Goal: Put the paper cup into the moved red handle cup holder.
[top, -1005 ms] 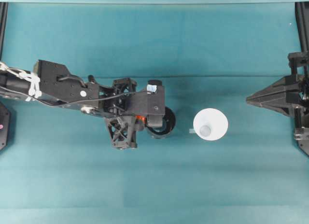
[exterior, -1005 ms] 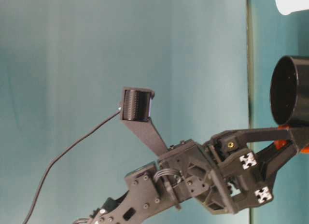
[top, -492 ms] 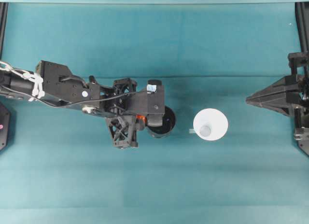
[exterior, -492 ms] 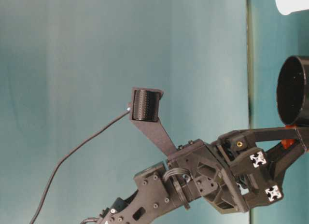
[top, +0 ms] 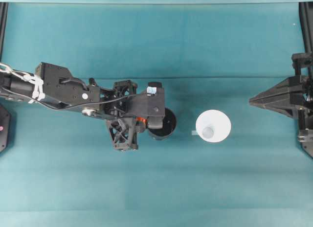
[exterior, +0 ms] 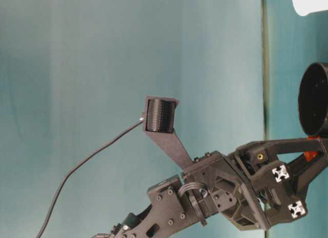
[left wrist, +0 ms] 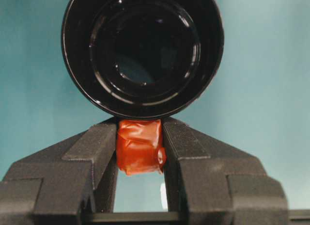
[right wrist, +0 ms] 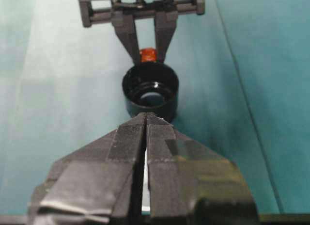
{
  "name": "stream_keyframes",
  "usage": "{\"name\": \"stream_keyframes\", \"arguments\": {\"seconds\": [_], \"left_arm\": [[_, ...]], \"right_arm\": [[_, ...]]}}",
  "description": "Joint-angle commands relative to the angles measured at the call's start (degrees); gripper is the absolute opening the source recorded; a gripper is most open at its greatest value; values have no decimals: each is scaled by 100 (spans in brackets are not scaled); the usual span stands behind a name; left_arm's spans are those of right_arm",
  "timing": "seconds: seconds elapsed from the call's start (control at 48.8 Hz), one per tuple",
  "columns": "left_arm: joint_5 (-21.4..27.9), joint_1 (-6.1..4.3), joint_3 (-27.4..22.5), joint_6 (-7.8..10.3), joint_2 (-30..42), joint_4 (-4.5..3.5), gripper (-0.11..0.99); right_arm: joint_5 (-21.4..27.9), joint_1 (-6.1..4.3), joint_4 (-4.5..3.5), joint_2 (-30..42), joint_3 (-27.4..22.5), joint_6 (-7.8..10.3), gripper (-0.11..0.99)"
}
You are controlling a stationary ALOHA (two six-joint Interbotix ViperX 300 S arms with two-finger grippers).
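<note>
The glossy black red handle cup holder [top: 169,125] stands upright left of the table's middle, mouth up. My left gripper [top: 143,121] is shut on its red-orange handle tab [left wrist: 139,146], with a finger [left wrist: 99,142] pressed on each side. The empty holder [left wrist: 143,50] shows again in the left wrist view. The white paper cup [top: 213,125] stands by itself a little to the right of the holder. My right gripper [top: 252,101] hovers shut further right, pointing at the cup and holding nothing. From the right wrist view its closed tips [right wrist: 146,117] cover most of the cup, and the holder [right wrist: 150,91] lies beyond.
Teal cloth [top: 156,188] covers the table, with a fold line [top: 220,78] across the back half. Black frame parts sit at the left edge [top: 3,131] and right edge [top: 306,139]. A small grey tab [top: 194,133] lies beside the paper cup.
My left gripper has lowered the holder toward the table, still gripping its red handle. The paper cup and right gripper have not moved.
</note>
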Motion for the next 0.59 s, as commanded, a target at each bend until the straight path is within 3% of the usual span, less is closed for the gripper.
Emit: {"name": "stream_keyframes", "arguments": {"seconds": [0.0, 0.369, 0.574], "left_arm": [[-62, -9, -35, -44, -26, 18, 29], [-79, -9, -18, -44, -35, 18, 31], [-158, -9, -9, -18, -35, 18, 87]], "right_arm": [[-18, -9, 26, 26, -97, 44, -10], [-18, -9, 18, 26, -97, 44, -10], [-18, -9, 26, 26, -97, 44, -10]]}}
